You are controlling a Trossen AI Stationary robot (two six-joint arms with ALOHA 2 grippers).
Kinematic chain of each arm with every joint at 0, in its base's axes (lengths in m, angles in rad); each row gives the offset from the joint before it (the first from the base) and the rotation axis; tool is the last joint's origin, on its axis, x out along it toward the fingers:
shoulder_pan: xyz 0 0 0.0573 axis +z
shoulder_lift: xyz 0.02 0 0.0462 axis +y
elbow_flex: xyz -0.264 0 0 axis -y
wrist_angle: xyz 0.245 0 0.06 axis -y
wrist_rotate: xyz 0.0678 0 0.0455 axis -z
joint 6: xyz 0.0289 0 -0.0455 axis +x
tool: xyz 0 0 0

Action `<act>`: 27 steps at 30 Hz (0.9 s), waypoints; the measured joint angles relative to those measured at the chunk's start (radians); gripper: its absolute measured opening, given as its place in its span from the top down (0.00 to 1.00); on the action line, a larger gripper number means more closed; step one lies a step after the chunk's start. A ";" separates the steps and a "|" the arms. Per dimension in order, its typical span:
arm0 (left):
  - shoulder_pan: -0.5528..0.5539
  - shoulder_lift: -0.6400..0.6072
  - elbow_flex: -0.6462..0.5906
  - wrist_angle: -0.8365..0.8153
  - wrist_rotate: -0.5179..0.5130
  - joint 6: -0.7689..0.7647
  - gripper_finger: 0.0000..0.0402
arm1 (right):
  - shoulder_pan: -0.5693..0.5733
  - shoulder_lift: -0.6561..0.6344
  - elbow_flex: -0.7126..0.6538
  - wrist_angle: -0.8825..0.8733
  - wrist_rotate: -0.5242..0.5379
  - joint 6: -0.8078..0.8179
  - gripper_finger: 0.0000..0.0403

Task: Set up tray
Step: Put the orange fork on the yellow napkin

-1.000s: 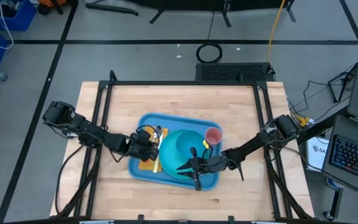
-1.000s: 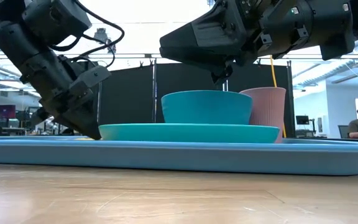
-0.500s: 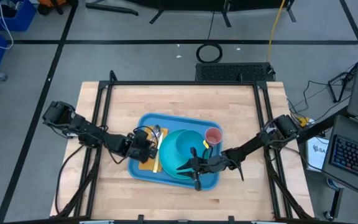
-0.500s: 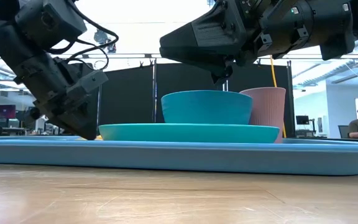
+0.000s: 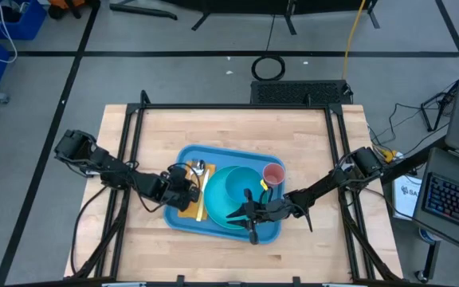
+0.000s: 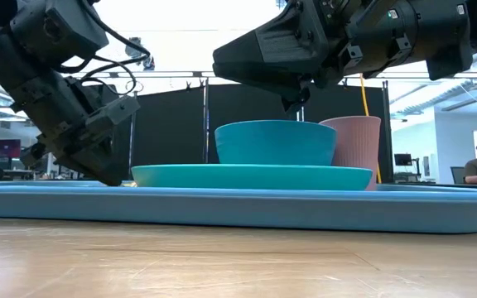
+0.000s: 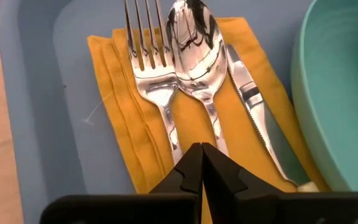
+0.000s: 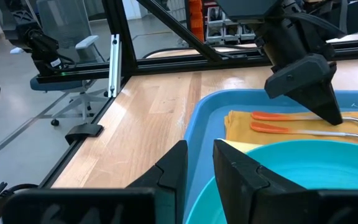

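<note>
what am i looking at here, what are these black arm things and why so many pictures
These are two robot arms at a wooden table, each ending in a two-finger gripper. The four pictures show one moment from four cameras: one overhead, one at table height, and one on each arm's wrist.

On the table sits a blue tray. On it are a teal plate with a teal bowl, a pink cup, and a yellow napkin bearing a fork, spoon and knife.

The left gripper is shut and empty, its tips low over the napkin beside the cutlery handles. The right gripper is slightly open, empty, at the plate's near edge. Neither holds anything.
</note>
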State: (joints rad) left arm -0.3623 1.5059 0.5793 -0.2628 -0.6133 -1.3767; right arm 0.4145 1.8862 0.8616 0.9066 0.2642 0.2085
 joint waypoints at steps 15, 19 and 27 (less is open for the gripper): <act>0.000 0.000 0.000 -0.049 -0.016 -0.042 0.98 | 0.000 0.000 0.000 0.000 0.000 0.000 0.83; -0.008 0.000 0.000 -0.015 -0.016 -0.029 0.96 | 0.000 0.000 0.000 0.000 0.000 0.000 0.83; -0.053 -0.015 0.000 0.162 -0.102 0.137 0.98 | 0.000 0.000 0.000 0.010 0.000 -0.017 0.83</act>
State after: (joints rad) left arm -0.4153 1.4904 0.5789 -0.1011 -0.7151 -1.2397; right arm 0.4145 1.8862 0.8612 0.9164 0.2642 0.1910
